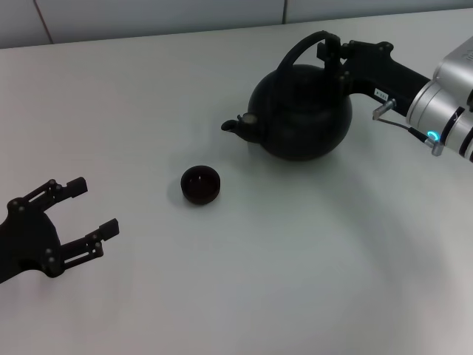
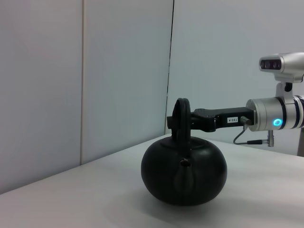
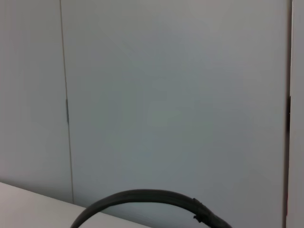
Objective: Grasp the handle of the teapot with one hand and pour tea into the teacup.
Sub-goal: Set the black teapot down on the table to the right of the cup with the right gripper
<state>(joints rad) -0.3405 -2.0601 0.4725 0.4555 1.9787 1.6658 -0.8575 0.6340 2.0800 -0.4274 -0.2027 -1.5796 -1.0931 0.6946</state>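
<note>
The matte-black teapot (image 1: 299, 111) stands on the white table (image 1: 295, 259), right of centre, its spout pointing left. It also shows in the left wrist view (image 2: 184, 172). Its arched handle (image 1: 294, 53) rises over the lid. My right gripper (image 1: 334, 61) reaches in from the right and is shut on the handle's right end; the left wrist view shows it at the handle (image 2: 176, 122). The handle's arc shows in the right wrist view (image 3: 142, 195). The small dark teacup (image 1: 200, 184) sits left of and nearer than the spout. My left gripper (image 1: 92, 214) is open and empty at the lower left.
A pale panelled wall (image 1: 148, 15) runs behind the table's far edge. The right arm's silver wrist (image 1: 447, 103) with a blue light hangs over the table's right side.
</note>
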